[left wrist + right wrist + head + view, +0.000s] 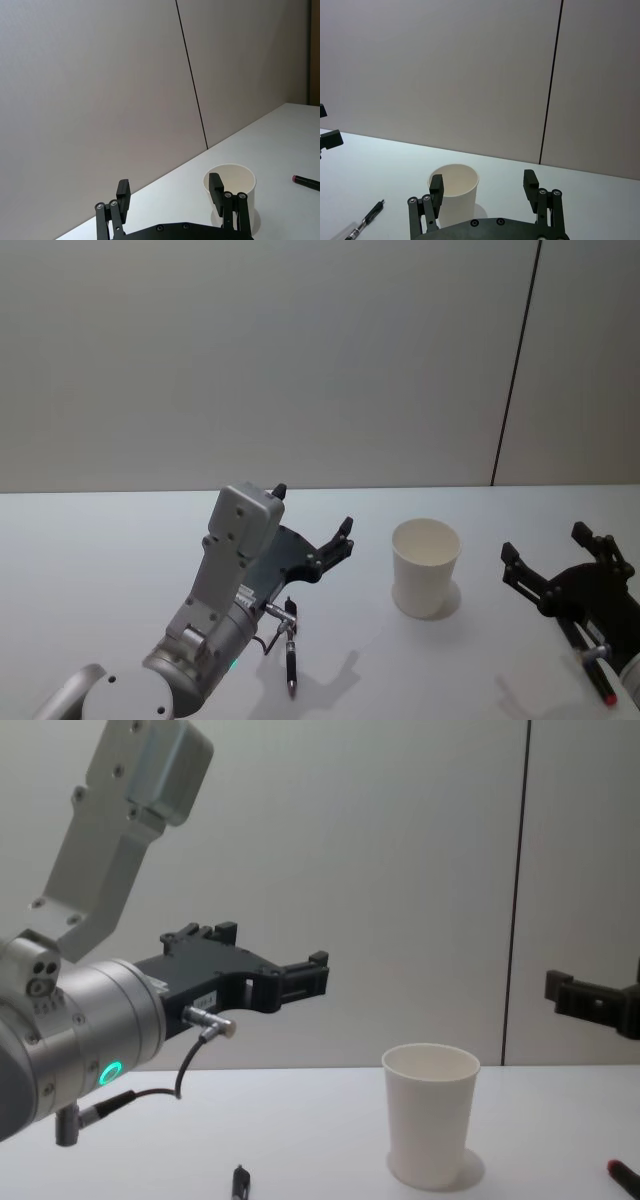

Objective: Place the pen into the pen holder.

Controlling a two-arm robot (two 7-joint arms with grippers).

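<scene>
Left gripper [314,508] and right gripper [546,542] hover, fingers spread; the black pen [291,655], dropped off-centre, might topple the paper cup [425,582].

No legible text on anything visible.

The left arm stood at the lower left of the head view, its grey wrist angled forward. The left gripper [313,510] hung just left of centre, above the table, with its black fingers spread wide. The right gripper [545,543] hovered at the lower right edge, its fingers likewise apart.
</scene>
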